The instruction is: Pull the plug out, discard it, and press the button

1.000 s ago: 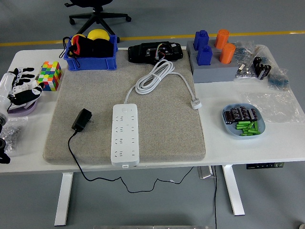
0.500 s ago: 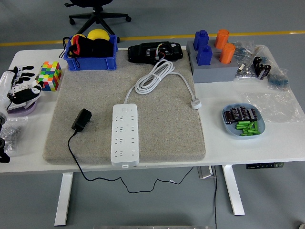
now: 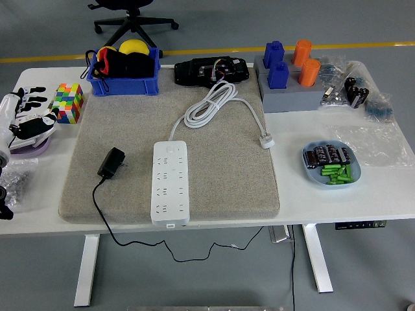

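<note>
Head view, plug: We see the black plug (image 3: 111, 162) lying loose on the grey mat (image 3: 227, 175), just left of the white power strip (image 3: 170, 183). It is out of the sockets. Its thin black cord (image 3: 97, 204) runs off the near table edge.
Head view, button: We think the button sits at the near end of the strip, but it is too small to be sure.
Head view, left hand: Our left hand (image 3: 29, 120) is at the left edge, well apart from the plug, with relaxed fingers holding nothing.
Head view, right hand: We cannot see it.
How it handles: We think the plug is light and hard. We would pinch its body, not the floppy cord.
Things around: A colour cube (image 3: 68, 102), a blue bin (image 3: 124, 84) and a coiled white cable (image 3: 211, 103) sit farther back. Nothing blocks the plug.
</note>
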